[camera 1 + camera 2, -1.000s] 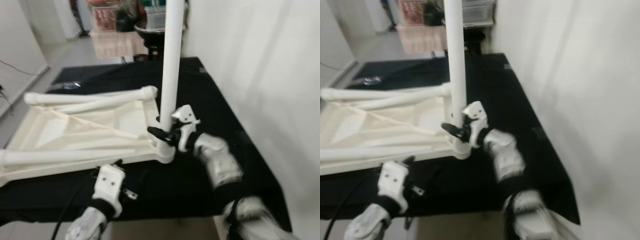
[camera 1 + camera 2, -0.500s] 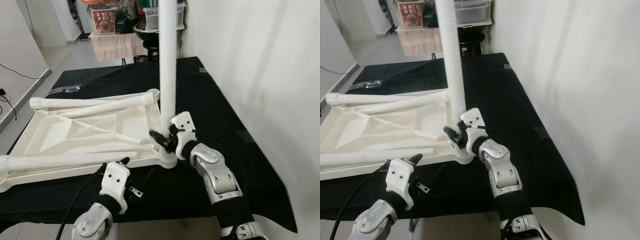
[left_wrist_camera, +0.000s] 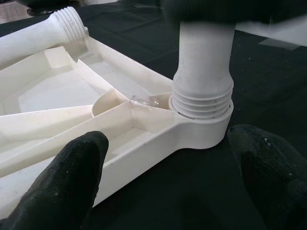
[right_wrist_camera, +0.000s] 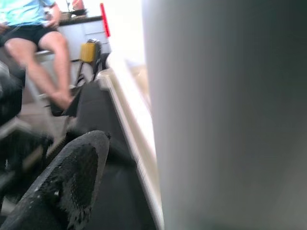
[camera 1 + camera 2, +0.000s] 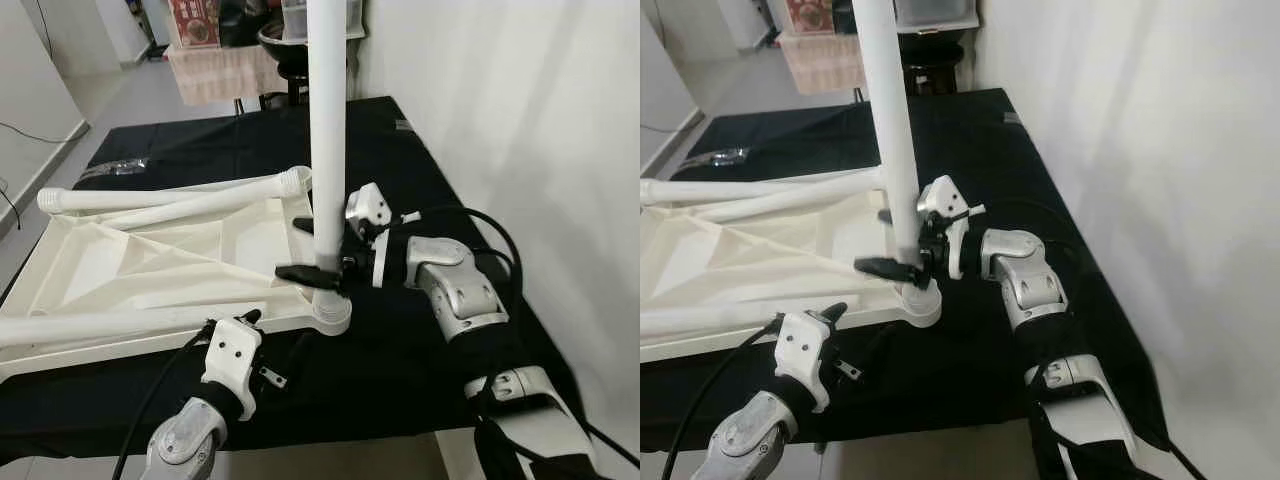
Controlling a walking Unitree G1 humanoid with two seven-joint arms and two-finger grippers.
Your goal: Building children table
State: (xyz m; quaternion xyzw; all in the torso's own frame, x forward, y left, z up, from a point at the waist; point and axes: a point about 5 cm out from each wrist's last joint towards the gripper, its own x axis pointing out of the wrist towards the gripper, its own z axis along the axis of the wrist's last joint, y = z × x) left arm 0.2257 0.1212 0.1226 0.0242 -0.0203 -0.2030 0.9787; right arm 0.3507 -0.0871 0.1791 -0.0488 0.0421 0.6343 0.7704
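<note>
table top: the cream table top lies underside up on the black cloth, ribs showing.
upright leg: one white leg stands in the near right corner socket; in the left wrist view several thread rings sit above the socket rim, so by my judgement it is not yet screwed home.
loose legs: two more legs lie along the far edge and one along the near edge, none of them standing in a socket.
progress: early; one leg partly in, three to fit, then the table to be turned over.
right gripper: the right gripper is open around the upright leg low down, just above the socket, fingers either side of the tube.
left gripper: the left gripper hovers spread wide before the corner socket, holding nothing; its fingers are just beside the top's edge.
</note>
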